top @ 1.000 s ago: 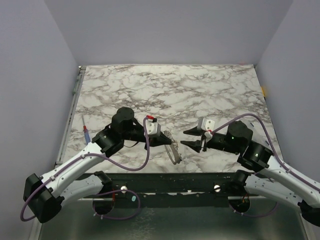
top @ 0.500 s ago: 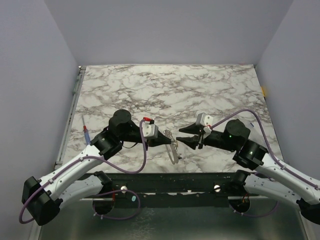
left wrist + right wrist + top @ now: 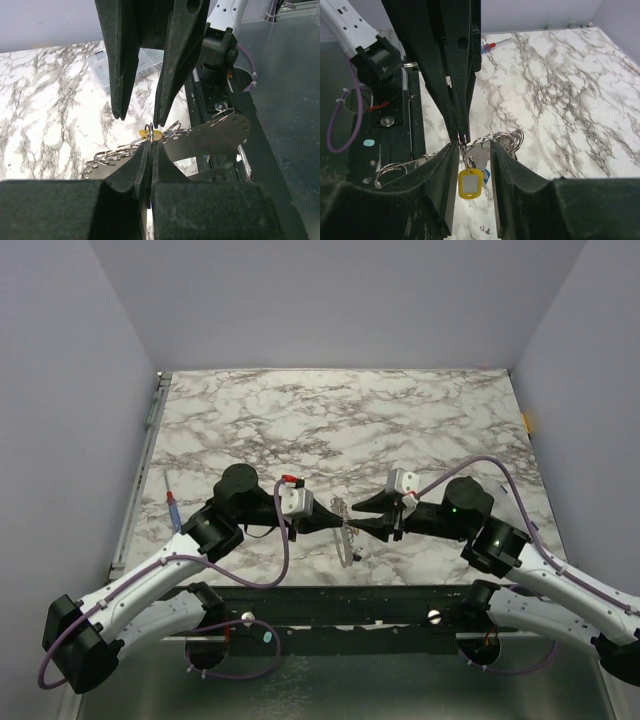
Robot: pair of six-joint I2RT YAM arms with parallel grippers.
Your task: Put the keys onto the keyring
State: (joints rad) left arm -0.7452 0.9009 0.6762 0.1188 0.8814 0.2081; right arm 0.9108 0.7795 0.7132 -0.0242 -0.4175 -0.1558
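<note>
My left gripper is shut on a thin wire ring of the keyring, holding it up off the marble. A perforated metal strip and more rings hang from it. A key with a yellow tag dangles from that ring, with a silver key and a blue tag behind it. My right gripper faces the left one tip to tip. Its jaws stand open on either side of the yellow-tagged key, not touching it.
A thin red-and-blue stick lies near the table's left edge and shows as the stick in the right wrist view. The black front rail runs just below both grippers. Grey walls surround the marble table.
The right gripper has moved toward the left one and they now meet at the table's front middle. The left one held the keyring in place; the right one's jaws have narrowed around the hanging key.
</note>
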